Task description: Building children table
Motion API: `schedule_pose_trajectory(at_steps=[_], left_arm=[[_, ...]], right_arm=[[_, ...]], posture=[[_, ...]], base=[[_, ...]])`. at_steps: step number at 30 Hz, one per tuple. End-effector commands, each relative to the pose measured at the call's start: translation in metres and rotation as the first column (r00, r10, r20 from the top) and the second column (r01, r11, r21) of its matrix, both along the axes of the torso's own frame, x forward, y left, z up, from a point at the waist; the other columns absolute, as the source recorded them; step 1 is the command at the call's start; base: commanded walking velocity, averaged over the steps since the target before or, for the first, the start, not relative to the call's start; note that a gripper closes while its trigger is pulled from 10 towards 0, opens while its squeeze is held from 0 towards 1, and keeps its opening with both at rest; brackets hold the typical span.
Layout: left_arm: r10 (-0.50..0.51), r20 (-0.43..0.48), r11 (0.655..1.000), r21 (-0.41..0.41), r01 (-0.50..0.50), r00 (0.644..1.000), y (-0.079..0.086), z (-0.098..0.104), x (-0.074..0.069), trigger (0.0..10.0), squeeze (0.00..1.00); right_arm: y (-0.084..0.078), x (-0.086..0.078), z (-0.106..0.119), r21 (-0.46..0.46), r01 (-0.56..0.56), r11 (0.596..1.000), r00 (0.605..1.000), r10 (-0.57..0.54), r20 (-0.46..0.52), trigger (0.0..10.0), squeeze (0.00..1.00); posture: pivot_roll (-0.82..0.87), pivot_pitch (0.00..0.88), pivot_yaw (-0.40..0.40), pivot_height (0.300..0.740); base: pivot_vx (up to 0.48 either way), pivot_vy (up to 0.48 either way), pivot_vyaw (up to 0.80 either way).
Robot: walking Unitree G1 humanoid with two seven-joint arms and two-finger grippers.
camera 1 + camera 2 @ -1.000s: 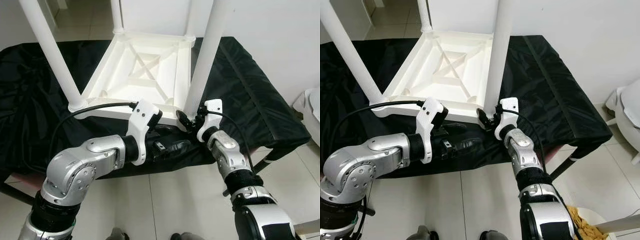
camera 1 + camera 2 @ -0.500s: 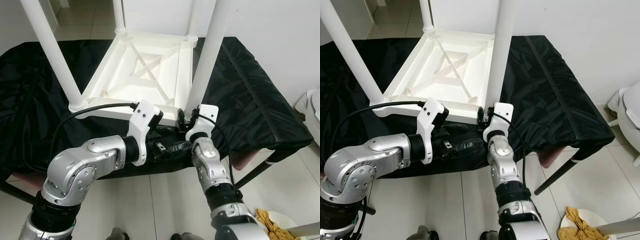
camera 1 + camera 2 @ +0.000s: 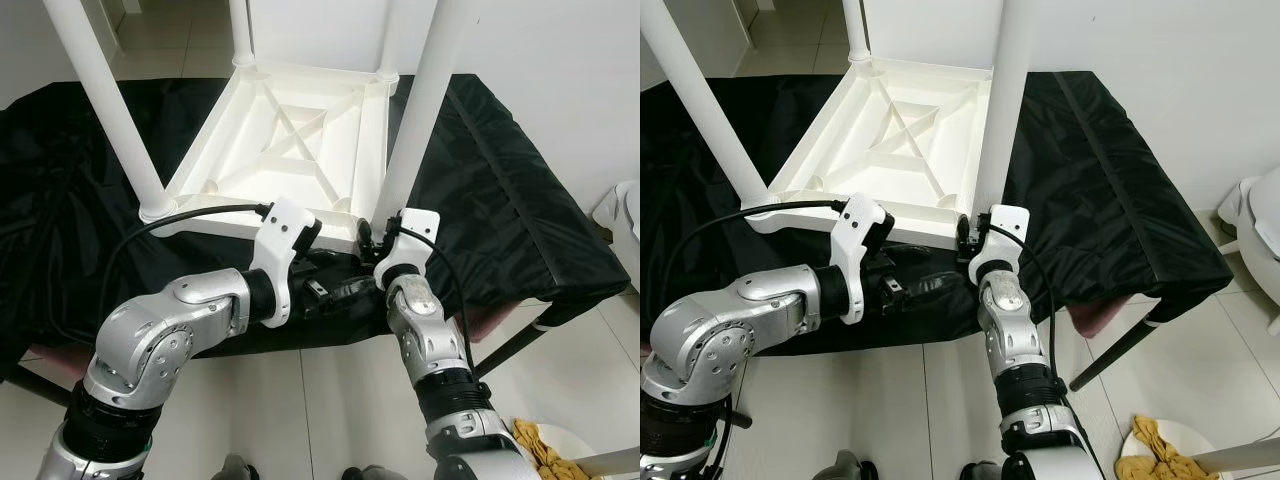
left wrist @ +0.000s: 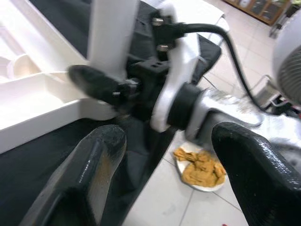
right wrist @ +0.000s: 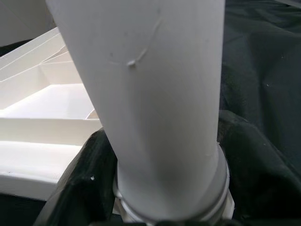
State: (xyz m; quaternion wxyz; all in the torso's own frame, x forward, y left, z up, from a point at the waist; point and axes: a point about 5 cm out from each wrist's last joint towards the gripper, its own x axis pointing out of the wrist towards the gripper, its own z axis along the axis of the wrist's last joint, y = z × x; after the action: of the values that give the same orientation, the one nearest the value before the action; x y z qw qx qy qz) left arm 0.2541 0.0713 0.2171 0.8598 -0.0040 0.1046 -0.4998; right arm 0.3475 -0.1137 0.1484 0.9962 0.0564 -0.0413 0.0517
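Jaws first: my left gripper (image 4: 160, 174) has its fingers spread wide with nothing between them, and whether my right gripper (image 3: 372, 237) is clenched on the leg I can't tell; its fingers are hidden against the base.

Working down from the biggest thing, the upturned white children's table (image 3: 290, 150) lies top-down on a black cloth (image 3: 500, 200), with its legs pointing up. My right gripper sits at the foot of the near right leg (image 3: 410, 130), right where it meets the corner socket (image 5: 174, 207). My left gripper hovers low just beside that corner, over the cloth's front edge.

I judge this leg is being seated. To do it well I'd keep the leg straight in its socket, brace the frame with the left, and turn without tilting.
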Motion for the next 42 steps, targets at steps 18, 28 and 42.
schedule_pose_trajectory(at_steps=[18,28,42], left_arm=[[0.05,0.024,0.998,0.023,-0.051,0.998,0.005,0.0,0.004,10.0,0.0],[0.044,0.027,0.999,0.027,-0.044,0.999,0.005,0.0,0.004,10.0,0.0],[0.049,0.032,0.998,0.027,-0.05,0.998,0.006,0.001,0.003,10.0,0.0]], right_arm=[[-0.033,0.006,0.023,-0.093,-0.4,0.912,0.914,0.405,0.032,10.0,0.0],[-0.05,0.016,0.03,-0.254,-0.542,0.801,0.832,0.554,-0.026,10.0,0.0],[-0.054,0.024,0.025,-0.272,-0.61,0.744,0.79,0.598,-0.137,0.0,0.0]], posture=[[-0.01,0.098,0.004,0.74],[-0.01,0.098,0.013,0.74],[0.01,0.094,0.004,0.74]], base=[[0.0,0.0,0.0],[0.0,0.0,0.0],[0.0,0.0,0.0]])
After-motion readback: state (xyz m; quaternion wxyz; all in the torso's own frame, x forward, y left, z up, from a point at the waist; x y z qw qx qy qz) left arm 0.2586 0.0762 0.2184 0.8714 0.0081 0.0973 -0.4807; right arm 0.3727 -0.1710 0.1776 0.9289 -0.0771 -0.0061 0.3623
